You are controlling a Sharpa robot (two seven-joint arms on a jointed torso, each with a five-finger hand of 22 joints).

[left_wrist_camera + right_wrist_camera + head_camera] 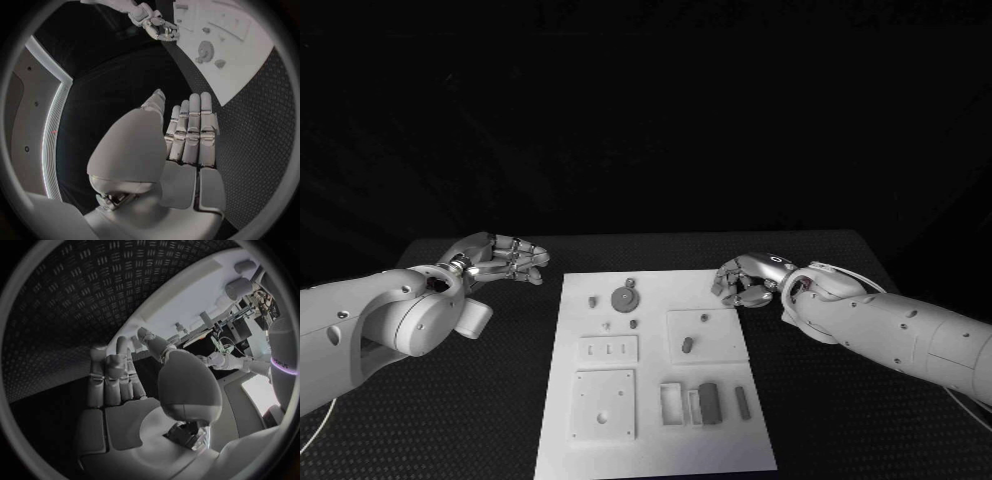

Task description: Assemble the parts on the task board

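Observation:
The white task board point(653, 440) lies in the middle of the table. On it are a grey gear point(626, 296), a few small pieces point(633, 324), a dark peg point(687, 345) on a square plate and dark bars point(710, 402) near the front. My left hand point(502, 258) hovers over the table beyond the board's far left corner; its fingers point(190, 130) are partly bent and hold nothing. My right hand point(750, 280) rests at the board's far right corner, its fingers point(115, 372) slightly bent around nothing. The left wrist view shows the board point(247, 70), the gear point(205, 50) and the right hand point(156, 25).
Black textured table point(459, 400) surrounds the board on both sides. Raised white plates with slots and holes point(604, 403) sit on the board's near half. The board's edge point(187, 300) curves past the right hand's fingers in the right wrist view.

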